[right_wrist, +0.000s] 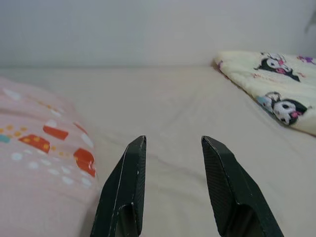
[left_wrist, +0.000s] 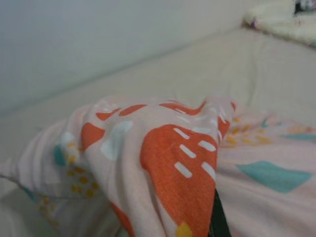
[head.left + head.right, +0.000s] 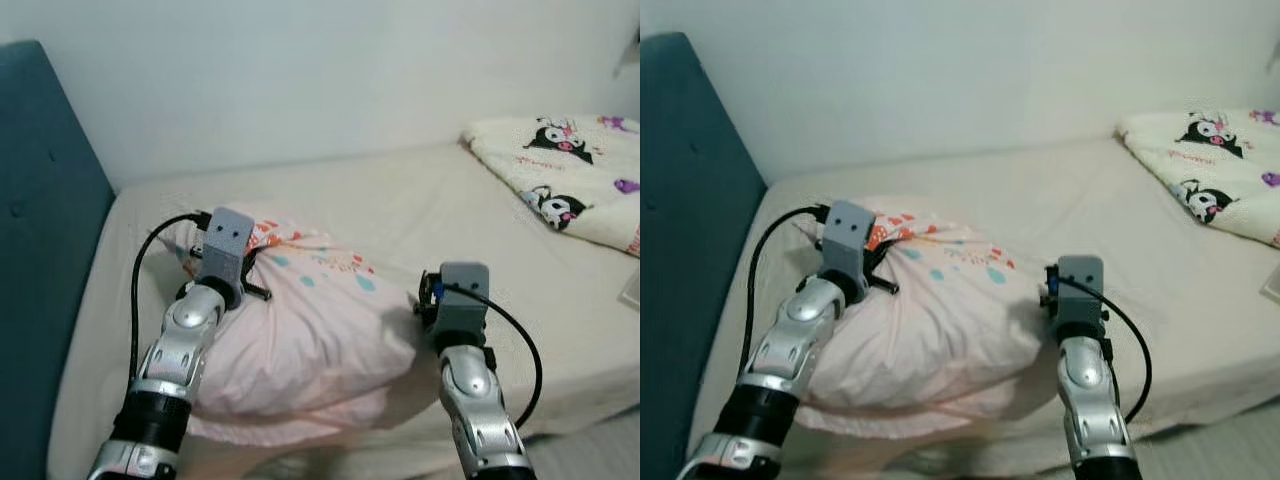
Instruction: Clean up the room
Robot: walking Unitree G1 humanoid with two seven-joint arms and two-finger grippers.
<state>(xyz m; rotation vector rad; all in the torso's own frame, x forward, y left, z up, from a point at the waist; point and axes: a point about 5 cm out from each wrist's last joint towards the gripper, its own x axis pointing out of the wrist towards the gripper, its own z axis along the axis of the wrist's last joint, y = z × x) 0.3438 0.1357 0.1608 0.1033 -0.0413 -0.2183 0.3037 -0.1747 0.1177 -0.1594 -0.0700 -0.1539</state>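
Far left, a teal padded headboard (image 3: pixel 45 250) runs along the bed's edge, w/ a plain white wall (image 3: pixel 330 70) behind.

Next over, the left gripper (image 3: pixel 240 262) sits on the far-left corner of a pink pillow (image 3: pixel 320 330) (pale pink cover, orange, teal and yellow print). In the left wrist view a bunched fold of that cover (image 2: pixel 173 163) is pressed right up to the camera, and a sliver of black finger (image 2: pixel 217 217) shows beneath it. So the fingers look closed on a pinch of the fabric, though the tips themselves are buried in cloth. A black cable (image 3: pixel 140 290) loops off the arm.

The pillow lies on the cream-sheeted mattress (image 3: pixel 400 210), near the headboard end, its long side facing the robot.

Right of the pillow, the right gripper (image 1: pixel 173 148) hangs just beside the pillow's right end, above the sheet. Its two black fingers (image 1: pixel 129 173) stand apart w/ bare sheet visible between them; it grips nothing.

Far right, a folded cream blanket (image 3: pixel 560 170) w/ black-and-white cartoon figures lies on the mattress, well apart from the pillow.
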